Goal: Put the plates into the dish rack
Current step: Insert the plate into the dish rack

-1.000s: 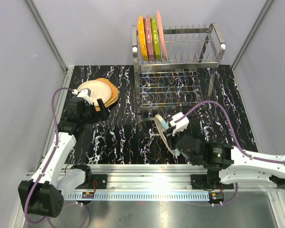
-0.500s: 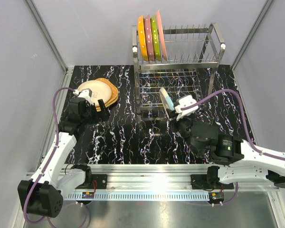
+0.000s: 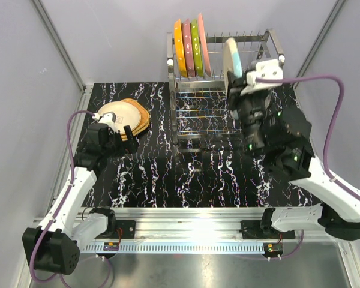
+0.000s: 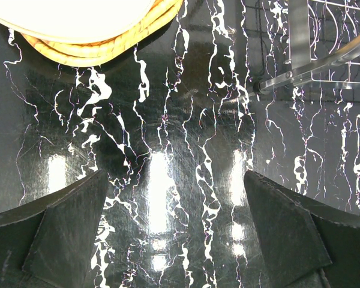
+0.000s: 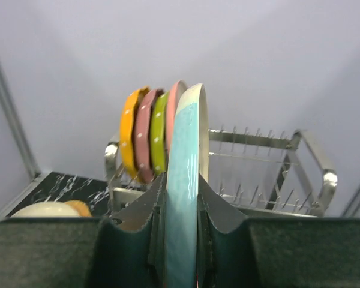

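My right gripper point(image 3: 238, 81) is shut on a light blue plate point(image 3: 232, 57), held on edge in front of the upper tier of the steel dish rack point(image 3: 277, 57). In the right wrist view the light blue plate point(image 5: 185, 186) stands upright between both fingers, right gripper point(image 5: 183, 207). Several plates stand in the rack's left end: orange point(image 3: 179, 47), pink point(image 3: 188, 48), lime-green point(image 3: 195, 45) and a second pink one point(image 3: 203, 43). A cream plate point(image 3: 117, 113) tops a tan stack point(image 3: 141, 123) at the left. My left gripper point(image 3: 123, 133) hangs open beside that stack, with bare table between its fingers point(image 4: 66, 222).
The rack's lower wire shelf point(image 3: 213, 114) sits below my right arm. The rack's foot and rail point(image 4: 312, 66) show at the left wrist view's upper right. Grey walls and metal posts close in the black marbled table point(image 3: 162, 174).
My right arm has lifted the light blue plate from low near the table's front up and back toward the rack's upper tier. The left arm has not moved.
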`<state>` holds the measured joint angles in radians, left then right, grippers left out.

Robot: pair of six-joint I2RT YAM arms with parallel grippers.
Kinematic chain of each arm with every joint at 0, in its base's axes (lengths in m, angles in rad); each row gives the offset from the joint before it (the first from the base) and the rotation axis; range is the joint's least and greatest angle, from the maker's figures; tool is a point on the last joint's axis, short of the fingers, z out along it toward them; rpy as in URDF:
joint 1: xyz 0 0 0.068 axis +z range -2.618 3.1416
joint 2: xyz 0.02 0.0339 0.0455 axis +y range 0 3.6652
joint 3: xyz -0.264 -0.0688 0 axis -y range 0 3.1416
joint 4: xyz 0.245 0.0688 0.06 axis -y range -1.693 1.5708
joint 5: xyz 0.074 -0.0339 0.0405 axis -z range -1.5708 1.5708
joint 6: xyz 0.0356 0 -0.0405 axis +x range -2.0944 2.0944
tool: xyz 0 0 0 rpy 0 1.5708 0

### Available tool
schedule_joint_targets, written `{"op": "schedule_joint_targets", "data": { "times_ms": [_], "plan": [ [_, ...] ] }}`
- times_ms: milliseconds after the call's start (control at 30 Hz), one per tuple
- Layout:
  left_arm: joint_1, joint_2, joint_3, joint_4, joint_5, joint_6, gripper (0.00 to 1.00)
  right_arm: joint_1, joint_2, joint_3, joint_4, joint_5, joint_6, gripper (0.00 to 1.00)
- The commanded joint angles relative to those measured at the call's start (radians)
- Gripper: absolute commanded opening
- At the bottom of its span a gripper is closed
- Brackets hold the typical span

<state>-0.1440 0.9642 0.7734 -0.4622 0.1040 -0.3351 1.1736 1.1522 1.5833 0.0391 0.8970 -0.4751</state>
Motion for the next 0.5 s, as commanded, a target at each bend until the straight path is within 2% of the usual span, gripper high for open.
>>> {"op": "schedule_joint_targets", "data": {
  "times_ms": [0, 200, 467],
  "plan": [
    [-0.005, -0.002, 0.003, 0.031, 0.002, 0.011, 0.99, -0.104, 0.039, 0.161, 0.038, -0.144, -0.011, 0.0],
    [-0.008, -0.005, 0.0, 0.031, 0.013, 0.011, 0.99, -0.299, 0.199, 0.45, -0.145, -0.299, 0.116, 0.0],
    [-0.014, -0.009, -0.003, 0.033, 0.02, 0.01, 0.99, -0.446, 0.36, 0.644, -0.232, -0.446, 0.222, 0.0]
  ]
}}
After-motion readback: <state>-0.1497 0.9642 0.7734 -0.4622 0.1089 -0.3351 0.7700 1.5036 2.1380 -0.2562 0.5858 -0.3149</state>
